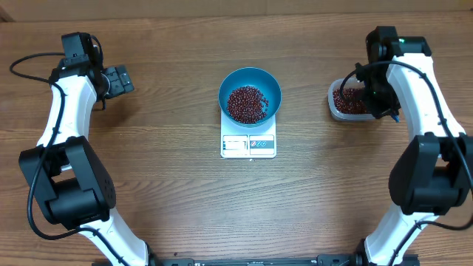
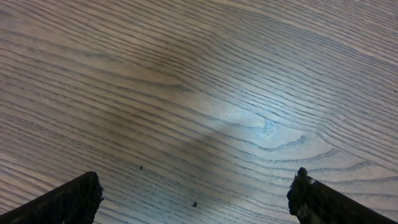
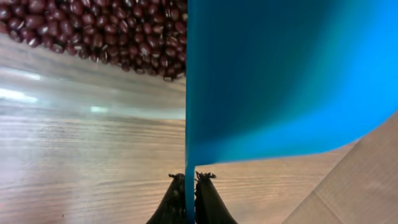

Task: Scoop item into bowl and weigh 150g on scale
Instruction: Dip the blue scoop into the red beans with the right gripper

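Beans [image 1: 247, 103], small dark red-brown ovals, are heaped in the round glossy blue bowl [image 1: 273, 90], which is set on the flat white square scale [image 1: 248, 145] on the tabletop [image 1: 162, 185]. At the clear plastic tub [image 1: 334, 108], a blue scoop [image 3: 280, 81] is clamped in the closed right gripper [image 3: 190, 182]. The left gripper [image 2: 196, 196] is held wide open.

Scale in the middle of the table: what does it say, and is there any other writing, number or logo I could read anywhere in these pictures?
Scale, front panel: printed labels and a display, all too small and blurred to read.
Bowl, scoop, tub: no writing shows.
Nothing else is legible in any view.
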You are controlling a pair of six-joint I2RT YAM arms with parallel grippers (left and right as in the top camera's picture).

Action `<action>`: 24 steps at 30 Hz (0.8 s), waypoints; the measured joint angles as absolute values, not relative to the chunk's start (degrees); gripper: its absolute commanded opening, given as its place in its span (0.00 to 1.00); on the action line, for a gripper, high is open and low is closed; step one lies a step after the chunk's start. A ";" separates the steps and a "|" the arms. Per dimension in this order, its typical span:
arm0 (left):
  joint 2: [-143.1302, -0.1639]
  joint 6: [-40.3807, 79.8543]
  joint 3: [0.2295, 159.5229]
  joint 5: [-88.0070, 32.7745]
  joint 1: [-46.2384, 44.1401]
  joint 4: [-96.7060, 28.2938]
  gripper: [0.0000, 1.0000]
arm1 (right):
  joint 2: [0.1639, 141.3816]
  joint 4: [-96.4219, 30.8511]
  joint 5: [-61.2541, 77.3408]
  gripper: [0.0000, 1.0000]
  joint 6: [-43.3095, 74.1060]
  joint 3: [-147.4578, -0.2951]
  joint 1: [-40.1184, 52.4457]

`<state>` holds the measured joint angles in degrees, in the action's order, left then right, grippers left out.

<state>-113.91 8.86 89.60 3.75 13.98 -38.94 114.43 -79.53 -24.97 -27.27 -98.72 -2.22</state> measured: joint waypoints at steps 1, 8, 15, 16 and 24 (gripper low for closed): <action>-113.91 8.86 89.60 3.75 13.98 -38.96 1.00 | 115.09 -79.02 -25.08 0.04 -27.27 -98.72 -2.22; -113.91 8.86 89.62 3.75 13.98 -38.96 0.99 | 117.43 -78.74 -26.50 0.04 -27.49 -98.65 -2.20; -113.91 8.86 89.60 3.75 13.98 -38.96 1.00 | 118.26 -79.29 -26.74 0.04 -27.62 -98.65 -2.20; -113.91 8.86 89.60 3.75 13.98 -38.94 0.99 | 118.30 -79.29 -26.85 0.04 -27.62 -98.65 -2.20; -113.91 8.86 89.60 3.75 13.98 -38.94 1.00 | 118.43 -79.13 -26.76 0.04 -27.05 -98.65 -2.20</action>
